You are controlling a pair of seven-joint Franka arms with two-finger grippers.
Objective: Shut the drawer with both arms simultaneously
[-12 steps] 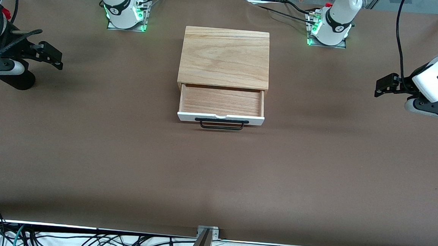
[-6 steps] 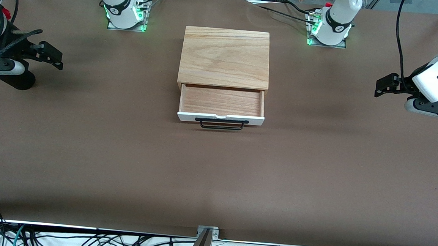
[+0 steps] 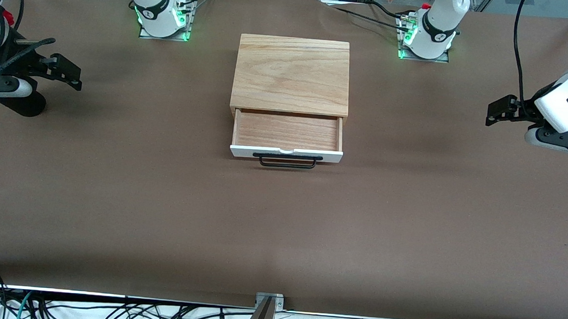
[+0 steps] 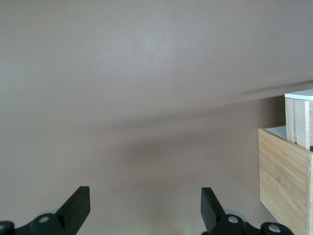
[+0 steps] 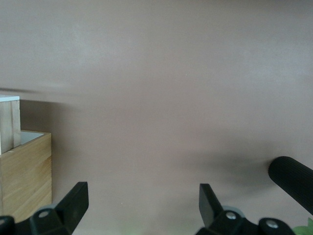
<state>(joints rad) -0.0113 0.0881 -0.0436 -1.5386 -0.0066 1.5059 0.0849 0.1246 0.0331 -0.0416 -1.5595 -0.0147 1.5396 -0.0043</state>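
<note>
1. The worktop (image 3: 280, 228), covered in brown, spreads wide around one landmark, the light-oak box (image 3: 291, 74), which sits midway between the two arm bases.
2. From the front of the oak box, the drawer (image 3: 287, 131) stands pulled out toward the front camera. Its wooden tray is bare, its white front panel (image 3: 286, 153) faces the camera, and the black wire handle (image 3: 288, 161) juts from that panel.
3. The left arm's tool (image 3: 498, 110) hangs over the worktop well apart from the oak box, toward the left arm's end. In the left wrist view its fingers (image 4: 78, 205) are spread wide with nothing between them, and the box's side shows off at the frame's edge.
4. The right arm's tool (image 3: 67, 73) hangs over the worktop well apart from the oak box, toward the right arm's end. It too is spread wide and holds nothing, its fingers (image 5: 76, 198) framing bare worktop.
5. A dark ribbed cylinder (image 5: 291, 180) lies near the right tool; what it is I cannot tell.
6. My judgement is that the task has barely begun. Both tools must first travel in to the white panel, one to each side of the handle.
7. To do it well, I would have them meet the panel at the same moment and the same height, then push straight toward the oak box. Uneven pressure would likely skew the tray and jam it, or slide the whole box.
</note>
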